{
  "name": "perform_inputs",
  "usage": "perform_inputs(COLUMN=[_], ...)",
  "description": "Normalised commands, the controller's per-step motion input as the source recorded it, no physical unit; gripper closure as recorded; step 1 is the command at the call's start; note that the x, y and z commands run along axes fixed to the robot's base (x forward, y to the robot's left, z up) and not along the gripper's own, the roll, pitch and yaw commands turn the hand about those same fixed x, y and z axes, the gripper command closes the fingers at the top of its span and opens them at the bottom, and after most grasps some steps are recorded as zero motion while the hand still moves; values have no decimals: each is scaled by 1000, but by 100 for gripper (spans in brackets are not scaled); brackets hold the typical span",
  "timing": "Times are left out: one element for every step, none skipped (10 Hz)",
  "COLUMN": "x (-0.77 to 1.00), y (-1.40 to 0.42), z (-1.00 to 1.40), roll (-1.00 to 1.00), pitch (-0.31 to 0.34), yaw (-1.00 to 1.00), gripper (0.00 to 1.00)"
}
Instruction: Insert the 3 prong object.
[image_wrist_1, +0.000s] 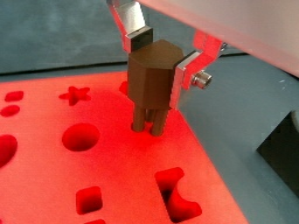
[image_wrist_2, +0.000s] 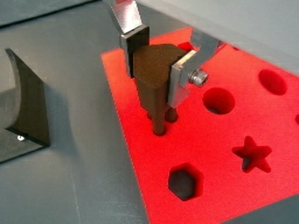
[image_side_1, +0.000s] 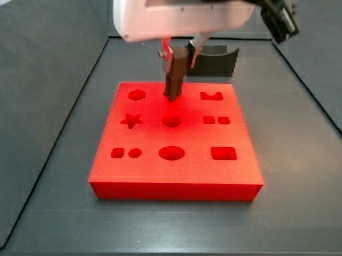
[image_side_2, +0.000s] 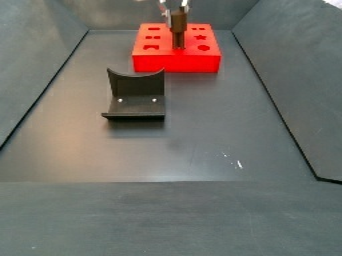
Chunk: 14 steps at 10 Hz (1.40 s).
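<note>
My gripper (image_wrist_1: 163, 58) is shut on the 3 prong object (image_wrist_1: 149, 83), a dark reddish-brown peg held upright with its prongs pointing down. Both wrist views show it, with a silver finger on each side (image_wrist_2: 152, 83). The prong tips meet the top of the red block (image_wrist_1: 128, 175) near a round hole (image_wrist_1: 79, 136). I cannot tell whether they have entered a hole. In a side view the peg (image_side_1: 174, 75) stands over the block's back row, middle (image_side_1: 174, 188). It shows small at the far end in a side view (image_side_2: 174, 15).
The red block has several shaped holes: star (image_wrist_2: 251, 156), hexagon (image_wrist_2: 181, 182), circles and squares. The dark fixture (image_side_2: 134, 95) stands on the grey floor apart from the block (image_side_2: 181, 65); it also shows in a wrist view (image_wrist_2: 24, 96). Raised walls border the floor.
</note>
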Motion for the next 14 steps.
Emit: perform_inputs(x=[0, 0, 0, -26, -14, 0, 0, 0, 0, 0, 0, 0, 0, -49], y=[0, -17, -60, 0, 0, 0, 0, 0, -26, -43, -40, -31, -9, 0], z=[-303, -380, -611, -880, -889, -900, -929, -1000, -1000, -1000, -1000, -1000, -1000, -1000], roll=[124, 93, 0, -144, -130, -96, -87, -61, -37, -4, -4, -13, -24, -71], pitch=[0, 0, 34, 0, 0, 0, 0, 0, 0, 0, -17, -56, -47, 0], yaw=[37, 17, 0, 0, 0, 0, 0, 0, 0, 0, 0, 0, 0, 0], gripper=[100, 100, 100, 100, 100, 100, 100, 100, 100, 100, 100, 100, 100, 100])
